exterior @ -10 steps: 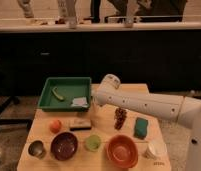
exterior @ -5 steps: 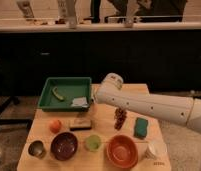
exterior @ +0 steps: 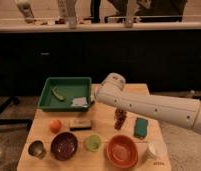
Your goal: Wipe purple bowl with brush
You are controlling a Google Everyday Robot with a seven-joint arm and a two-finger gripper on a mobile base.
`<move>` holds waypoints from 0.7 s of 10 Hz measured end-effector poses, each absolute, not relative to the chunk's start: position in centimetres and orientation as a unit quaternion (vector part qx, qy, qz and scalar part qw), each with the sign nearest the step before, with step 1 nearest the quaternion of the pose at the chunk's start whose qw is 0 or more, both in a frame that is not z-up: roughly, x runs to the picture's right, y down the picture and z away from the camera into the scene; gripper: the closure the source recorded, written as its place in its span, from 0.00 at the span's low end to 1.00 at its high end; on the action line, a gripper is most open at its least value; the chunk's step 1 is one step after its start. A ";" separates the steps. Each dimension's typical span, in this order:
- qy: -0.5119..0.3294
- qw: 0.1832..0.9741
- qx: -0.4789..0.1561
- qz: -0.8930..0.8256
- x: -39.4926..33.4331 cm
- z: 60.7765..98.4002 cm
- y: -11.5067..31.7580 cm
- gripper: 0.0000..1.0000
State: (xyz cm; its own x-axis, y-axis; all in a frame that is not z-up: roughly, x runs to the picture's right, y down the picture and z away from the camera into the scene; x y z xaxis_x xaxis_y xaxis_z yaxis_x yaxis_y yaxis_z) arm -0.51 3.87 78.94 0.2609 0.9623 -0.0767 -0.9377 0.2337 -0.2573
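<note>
Moved: arm has shifted slightly higher over the table since the earlier frames; the objects on the table lie as they did.
Table: pale wooden top carrying everything below, in front of a long dark counter.
Arm: white, reaching in from the right edge across the table's middle, its rounded end above the table just right of the tray.
Green tray: at the back left, holding a small yellow-green item and a pale crumpled piece.
Orange bowl: front row, right of centre, upright.
Purple bowl: front row, left of centre, upright, between the metal cup and the green cup, well apart from the arm.
Gripper: at the arm's far end beside the tray's right rim; fingers mostly hidden behind the rounded end, jaws fully closed; what they hold, if anything, cannot be told.
Green sponge: right side, just under the arm.
Grapes: dark bunch at the centre, partly under the arm.
Dark block: behind the purple bowl.
White cup: front right.
Metal cup: front left corner.
Green cup: between the two bowls.
Orange fruit: left, behind the purple bowl.
Brush: cannot be made out.
</note>
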 end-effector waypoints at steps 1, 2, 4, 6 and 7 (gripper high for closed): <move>-0.055 0.786 -0.122 0.604 -0.8 78.5 3.3 1.00; -0.062 0.789 -0.118 0.600 -1.2 77.8 2.4 1.00; -0.071 0.795 -0.115 0.592 -2.0 76.9 1.4 1.00; -0.078 0.801 -0.115 0.583 -2.6 76.3 1.1 1.00; -0.080 0.804 -0.114 0.579 -2.8 76.0 1.0 1.00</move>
